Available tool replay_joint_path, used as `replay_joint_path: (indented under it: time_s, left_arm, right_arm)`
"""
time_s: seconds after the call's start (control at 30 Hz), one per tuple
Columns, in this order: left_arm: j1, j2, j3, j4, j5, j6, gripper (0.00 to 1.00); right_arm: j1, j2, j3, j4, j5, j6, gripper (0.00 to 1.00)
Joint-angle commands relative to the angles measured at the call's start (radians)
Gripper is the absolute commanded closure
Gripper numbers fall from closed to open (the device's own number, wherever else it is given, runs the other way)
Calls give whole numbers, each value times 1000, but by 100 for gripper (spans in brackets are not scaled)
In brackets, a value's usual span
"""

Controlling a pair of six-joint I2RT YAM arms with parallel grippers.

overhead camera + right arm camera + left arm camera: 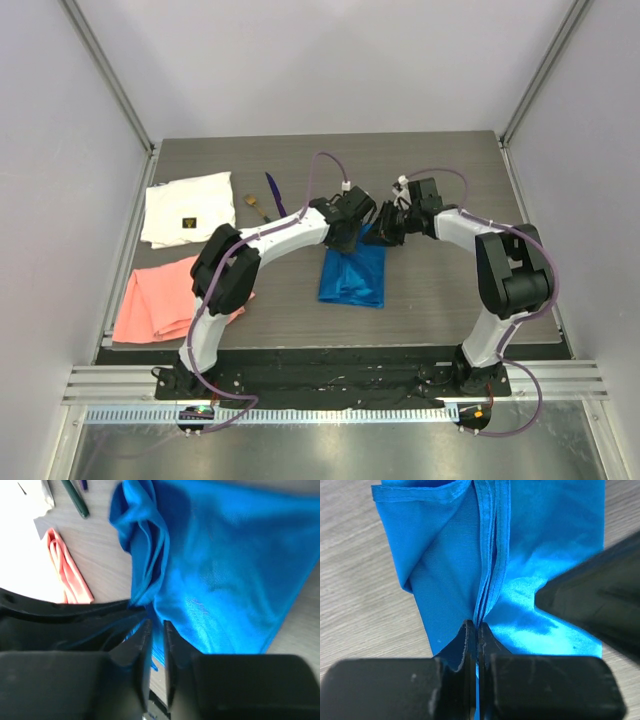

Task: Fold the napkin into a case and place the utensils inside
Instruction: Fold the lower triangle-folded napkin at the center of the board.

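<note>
The napkin (pixel 352 278) lies partly folded near the middle of the worktop (pixel 450 180), a blue strip whose long axis runs up and down the overhead frame. Both arms meet at its upper end. The left pincer (pixel 353 236) is clenched on the stacked hems there. The right pincer (pixel 386 236), just beside it to the right, is still closing on a bunched fold. From either pincer the cloth stretches toward the bottom of the frame. The utensils, a purple piece (pixel 271 190) and a green-handled one (pixel 258 207), lie at upper left, so the left arm looks better placed to fetch them.
</note>
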Motion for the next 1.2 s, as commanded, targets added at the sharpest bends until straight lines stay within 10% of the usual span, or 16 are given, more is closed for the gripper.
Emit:
replay_joint_path:
  time_s: [0.0, 0.23, 0.8, 1.17]
  left_arm:
    - [11, -61, -20, 7, 27, -17, 100]
    - [15, -65, -26, 2, 41, -31, 100]
    - [22, -68, -3, 28, 143, -74, 100]
    - [25, 20, 57, 8, 119, -169, 100]
  right_arm:
    - [50, -46, -75, 150, -58, 87, 83]
    - [125, -1, -154, 307, -63, 165, 99]
    - [134, 98, -290, 437, -12, 165, 99]
    - [108, -111, -265, 278, -3, 158, 99]
